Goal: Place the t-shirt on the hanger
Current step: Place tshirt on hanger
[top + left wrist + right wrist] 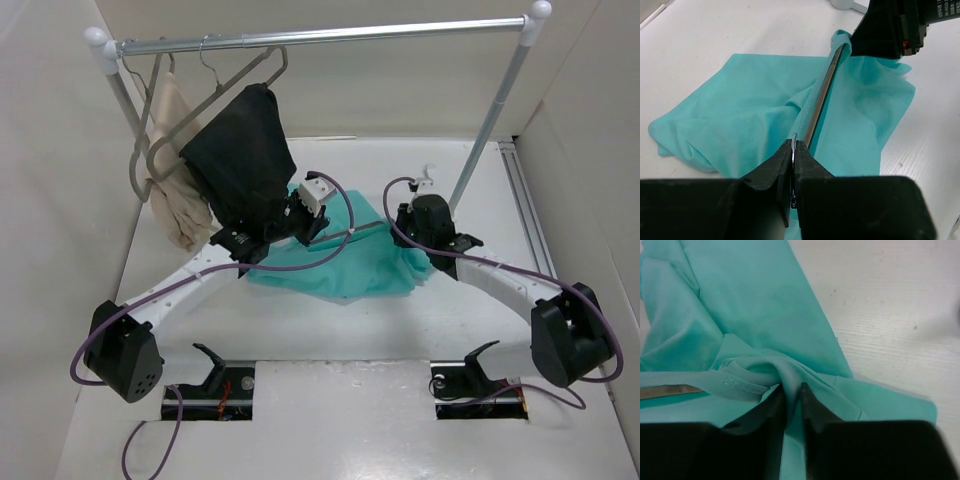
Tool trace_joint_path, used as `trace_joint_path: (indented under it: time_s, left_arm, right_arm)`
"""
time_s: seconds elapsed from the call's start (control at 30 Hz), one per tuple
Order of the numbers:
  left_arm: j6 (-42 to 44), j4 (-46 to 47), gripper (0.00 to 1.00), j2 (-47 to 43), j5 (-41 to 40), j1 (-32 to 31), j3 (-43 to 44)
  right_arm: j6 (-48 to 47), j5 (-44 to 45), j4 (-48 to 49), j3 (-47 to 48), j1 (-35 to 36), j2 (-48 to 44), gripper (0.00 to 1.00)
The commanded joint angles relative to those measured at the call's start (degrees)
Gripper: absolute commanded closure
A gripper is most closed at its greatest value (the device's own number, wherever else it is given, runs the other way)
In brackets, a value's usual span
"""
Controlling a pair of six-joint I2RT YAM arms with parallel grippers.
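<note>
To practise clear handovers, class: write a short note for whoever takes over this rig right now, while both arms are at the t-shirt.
Left gripper: shut on the metal hook of the hanger. The hanger's bar runs across the t-shirt toward the right gripper.
Right gripper: shut on a bunched fold of the t-shirt's edge, beside the hanger's far end.
T-shirt: crumpled on the table between the arms.
Done: both things are gripped, and the hanger's far end looks tucked under the held fold.
Left: the shirt is not yet on the hanger and needs working over it.
</note>
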Motion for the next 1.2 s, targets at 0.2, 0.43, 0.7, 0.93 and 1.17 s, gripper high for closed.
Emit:
trace_joint_path:
  time_s: [0.2, 0.43, 0.7, 0.93, 1.17]
  left_arm:
    - [6.51, -0.42, 1.0, -0.79, -1.0, -0.07, 0.68]
    - [14.7, -2.53, 1.0, 0.27, -1.01, -0.59, -0.46]
    - [13.82, -2.0, 1.0, 1.41, -4.7, -0.6, -0.46]
    - [12.69, -1.48, 1.0, 0.88, 5.73, -0.6, 0.77]
    - [13.11, -5.42, 1.0, -1.76, 8.83, -0.6, 3.49]
  right_arm:
    - [-18.47, -3.7, -2.41, 6.55, 0.19, -5.29, 1.0]
    - [-31.05, -12.75, -11.12, 11.91, -0.33, -5.82, 1.0]
    - [-38.79, -29.24, -15.51, 17.27, -0.86, -4.59, 1.0]
    - [-44.15, -35.42, -20.07, 17.28, -2.34, -1.87, 1.0]
    - [-50.05, -31.48, -30.36, 18.95, -12.18, -0.27, 0.23]
